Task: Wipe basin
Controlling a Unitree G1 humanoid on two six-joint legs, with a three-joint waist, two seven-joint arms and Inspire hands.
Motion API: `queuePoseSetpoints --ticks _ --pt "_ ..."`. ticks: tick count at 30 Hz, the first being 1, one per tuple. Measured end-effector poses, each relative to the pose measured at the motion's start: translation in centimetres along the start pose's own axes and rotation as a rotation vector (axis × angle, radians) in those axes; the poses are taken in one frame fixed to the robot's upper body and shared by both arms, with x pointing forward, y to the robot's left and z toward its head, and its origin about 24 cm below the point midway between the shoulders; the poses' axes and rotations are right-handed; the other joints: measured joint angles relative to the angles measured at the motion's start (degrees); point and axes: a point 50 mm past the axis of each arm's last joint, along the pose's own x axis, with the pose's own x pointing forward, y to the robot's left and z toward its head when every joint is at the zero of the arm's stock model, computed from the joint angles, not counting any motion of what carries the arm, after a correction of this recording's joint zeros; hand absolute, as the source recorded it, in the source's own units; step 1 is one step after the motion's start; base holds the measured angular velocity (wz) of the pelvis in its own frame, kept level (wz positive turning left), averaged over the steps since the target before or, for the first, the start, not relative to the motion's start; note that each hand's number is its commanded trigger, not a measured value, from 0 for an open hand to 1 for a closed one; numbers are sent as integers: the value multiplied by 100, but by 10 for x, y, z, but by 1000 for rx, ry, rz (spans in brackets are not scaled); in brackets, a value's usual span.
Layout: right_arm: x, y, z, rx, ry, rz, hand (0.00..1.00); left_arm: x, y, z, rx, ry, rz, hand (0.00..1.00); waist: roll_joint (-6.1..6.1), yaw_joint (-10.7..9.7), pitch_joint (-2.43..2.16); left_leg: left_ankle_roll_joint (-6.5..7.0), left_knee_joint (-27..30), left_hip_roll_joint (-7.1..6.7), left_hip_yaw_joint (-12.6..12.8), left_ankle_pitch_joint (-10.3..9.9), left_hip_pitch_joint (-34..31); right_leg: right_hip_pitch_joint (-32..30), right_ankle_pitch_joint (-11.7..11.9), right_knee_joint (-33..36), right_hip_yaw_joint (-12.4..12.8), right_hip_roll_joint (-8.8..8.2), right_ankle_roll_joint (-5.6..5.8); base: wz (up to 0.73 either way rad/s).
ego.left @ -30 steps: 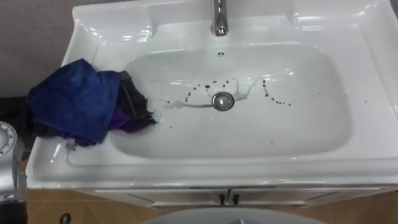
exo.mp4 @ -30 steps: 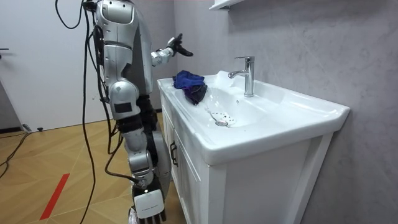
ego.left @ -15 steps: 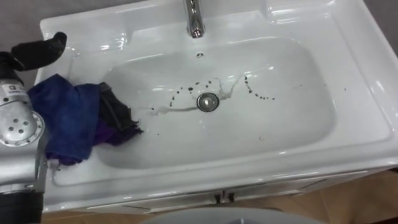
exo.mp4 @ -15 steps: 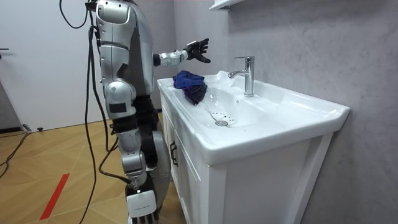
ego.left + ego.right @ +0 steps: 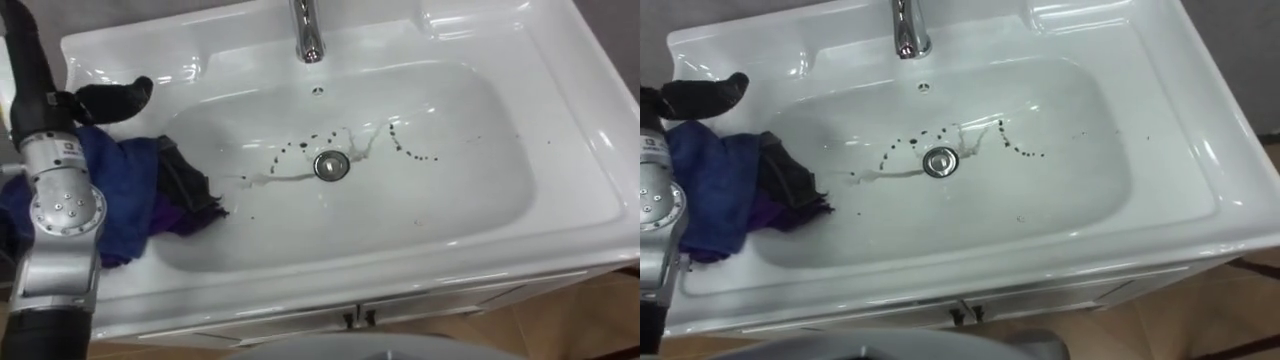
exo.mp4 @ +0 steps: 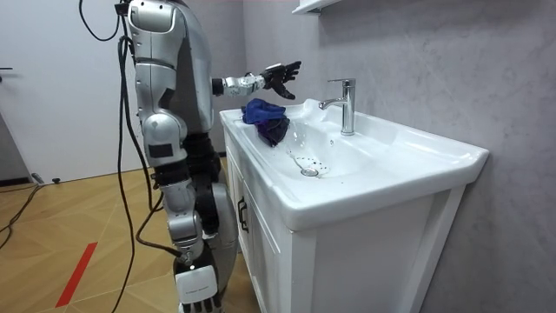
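Left hand [image 5: 105, 99] hovers over blue cloth [image 5: 118, 195] on basin's [image 5: 585, 135] left rim, fingers spread, holding nothing. Lower straight down, grab the bunched middle, then sweep through dark spots [image 5: 415, 153] round the drain [image 5: 331, 166]

My left robot hand [image 5: 112, 97] is black on all its fingers. At its back sits a small white tag with dark print. My forearm is silver-grey metal, and it has a round plate with several small dark screws. In the room view my body is silver-grey with black joints, and black cables hang beside it.
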Motion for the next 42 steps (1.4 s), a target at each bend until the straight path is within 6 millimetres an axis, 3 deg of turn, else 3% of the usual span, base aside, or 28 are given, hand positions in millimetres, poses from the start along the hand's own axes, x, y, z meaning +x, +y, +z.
queuePoseSetpoints --ticks 9,16,31,42 --pt "1 2 -2 -30 28 -30 0 -25 -21 -9 165 -1 -68 0 -18 27 -46 0 1 16 0 0 16 4 14 -1 -11 11 -9 0" --pt "2 7 -4 -72 60 -23 0 -43 -29 -17 243 5 -72 0 -89 73 -52 0 12 14 -42 1 -3 -3 23 0 -51 9 -8 2" --pt "3 9 1 -93 83 -37 0 -57 -30 -30 310 102 -58 0 -92 207 -62 0 42 13 -64 1 -95 -7 25 -11 -101 7 -10 0" --pt "3 10 1 -97 80 -31 0 -64 -33 -31 451 50 -64 0 -129 186 -54 0 44 12 -56 0 -97 -9 24 -10 -96 5 -10 0"
